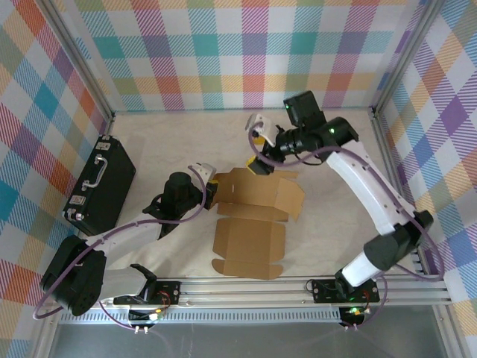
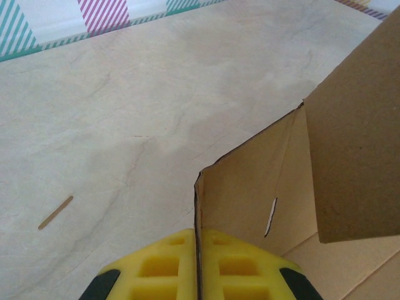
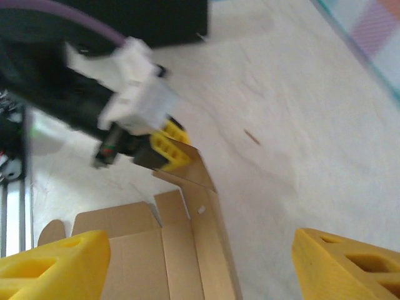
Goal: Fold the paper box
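- Starting nearest the arm bases, the paper box lies on the table to the right of the black hard case, well apart from it. Its near half lies flat, with a rounded tuck flap at the very front, and its far half is partly raised.
- It is plain corrugated card, so I judge it light, stiff across each panel and ready to hinge at the scored creases. It would likely slide on the smooth tabletop if pushed from one side alone, and a hard pinch could crush the fluting.
- Between the case and the box, the left gripper is clenched on the box's upright side wall, the one facing the case. The left wrist view shows the thin cardboard edge nipped between the yellow pads.
- That hold looks sound to me: taken at the wall's edge close to a crease, it anchors the whole sheet.
- Farther from the case, just beyond the box's far edge, the right gripper hangs released. Its fingers are spread wide over the box's far corner with nothing between them.
- For a further hold, I would judge a free flap's edge near its fold line best, since a lone corner would simply bend.
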